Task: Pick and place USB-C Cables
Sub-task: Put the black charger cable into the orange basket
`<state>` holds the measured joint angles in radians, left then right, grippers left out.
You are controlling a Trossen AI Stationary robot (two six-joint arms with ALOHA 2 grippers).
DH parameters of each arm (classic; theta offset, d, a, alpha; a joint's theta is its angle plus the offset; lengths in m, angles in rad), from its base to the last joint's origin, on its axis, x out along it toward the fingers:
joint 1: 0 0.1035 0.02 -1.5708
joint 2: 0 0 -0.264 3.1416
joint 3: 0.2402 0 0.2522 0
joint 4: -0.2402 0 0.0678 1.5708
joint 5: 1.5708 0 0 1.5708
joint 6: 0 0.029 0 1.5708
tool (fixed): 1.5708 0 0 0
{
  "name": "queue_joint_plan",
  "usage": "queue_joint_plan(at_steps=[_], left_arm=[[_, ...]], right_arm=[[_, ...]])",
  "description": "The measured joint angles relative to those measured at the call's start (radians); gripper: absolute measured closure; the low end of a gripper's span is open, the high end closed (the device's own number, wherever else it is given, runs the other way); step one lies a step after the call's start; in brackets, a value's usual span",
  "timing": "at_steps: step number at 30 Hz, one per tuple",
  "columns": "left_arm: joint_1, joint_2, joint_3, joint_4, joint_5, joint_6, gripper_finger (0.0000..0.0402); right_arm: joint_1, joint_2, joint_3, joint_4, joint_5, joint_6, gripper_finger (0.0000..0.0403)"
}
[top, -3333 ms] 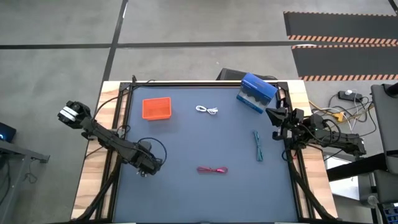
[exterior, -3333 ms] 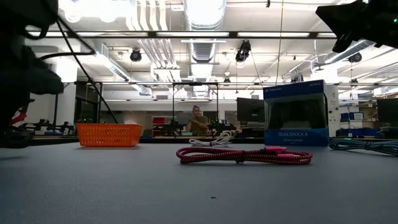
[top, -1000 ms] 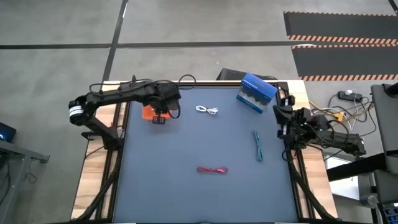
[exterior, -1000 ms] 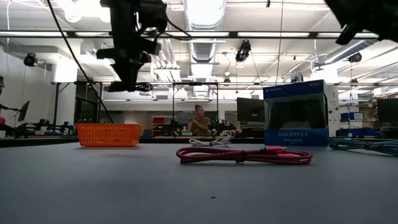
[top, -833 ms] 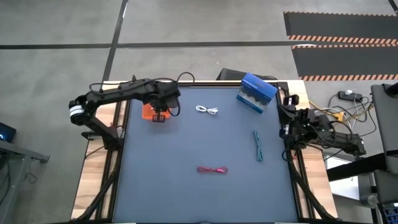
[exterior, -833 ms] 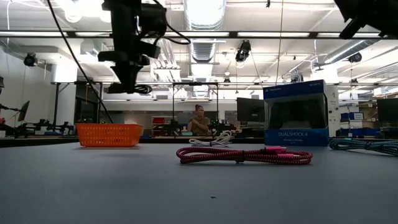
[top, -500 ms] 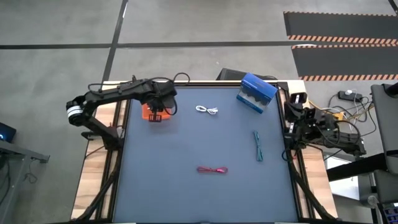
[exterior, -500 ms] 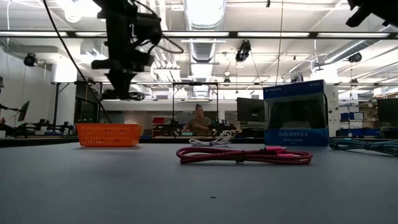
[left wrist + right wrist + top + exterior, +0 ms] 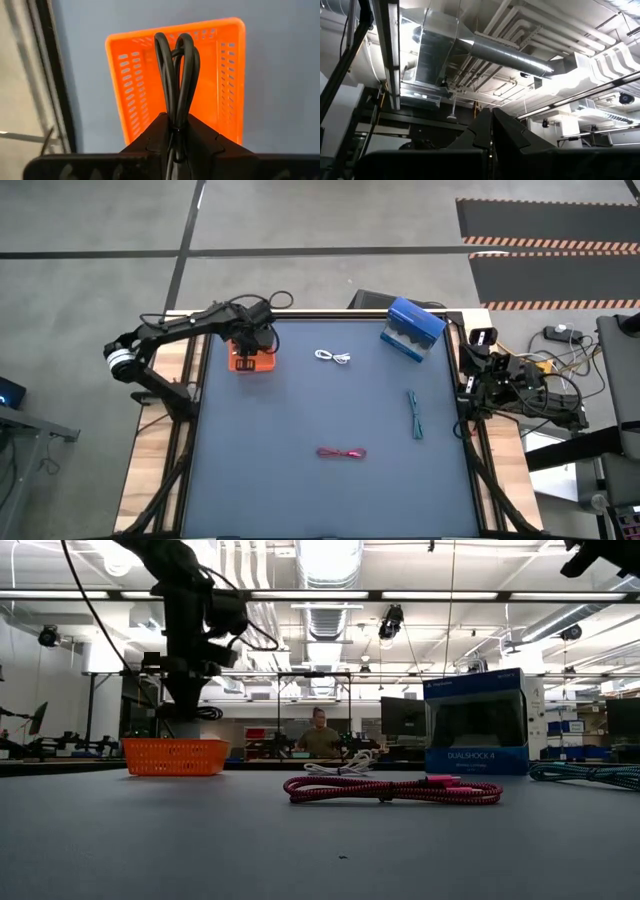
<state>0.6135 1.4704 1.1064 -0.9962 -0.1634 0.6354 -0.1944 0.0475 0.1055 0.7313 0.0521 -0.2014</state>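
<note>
Left claw [image 9: 177,132] over the orange tray [image 9: 135,80] at the tabletop's [image 9: 300,420] far left, clenched on the looped black cable [image 9: 176,70], held above the tray. White cable [image 9: 333,357] beside the tray, near the blue box [image 9: 412,328]; teal cable [image 9: 414,414] toward the right edge; red-pink cable [image 9: 342,453] near the front. Right claw [image 9: 492,127] at the right edge, pointed at the ceiling, fingers pressed together, gripping nothing.

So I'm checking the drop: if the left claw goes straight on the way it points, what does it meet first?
Most likely the orange tray: the left claw, shut on the black cable, points into it from above. Depth is unclear.
</note>
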Motion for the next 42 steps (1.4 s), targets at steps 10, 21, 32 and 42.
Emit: queue_joint_plan(at_steps=[10, 21, 32, 42], left_arm=[[0.049, 0.0, -0.032, 0.036, 0.017, 0.002, 0.0364], [0.049, 0.0, -0.055, 0.052, 0.019, 0.001, 0.0362], [0.049, 0.0, -0.083, 0.073, 0.019, 0.001, 0.0362], [0.055, 0.0, -0.083, 0.08, 0.017, 0.006, 0.0362]], right_arm=[[0.0, 0.0, 0.0, -0.041, 0.0, 0.007, 0.0394], [0.0, 0.0, 0.0, -0.047, 0.001, 0.025, 0.0394], [0.0, 0.0, 0.0, -0.049, 0.002, 0.017, 0.0394], [0.0, 0.0, 0.0, -0.06, 0.003, 0.018, 0.0394]])
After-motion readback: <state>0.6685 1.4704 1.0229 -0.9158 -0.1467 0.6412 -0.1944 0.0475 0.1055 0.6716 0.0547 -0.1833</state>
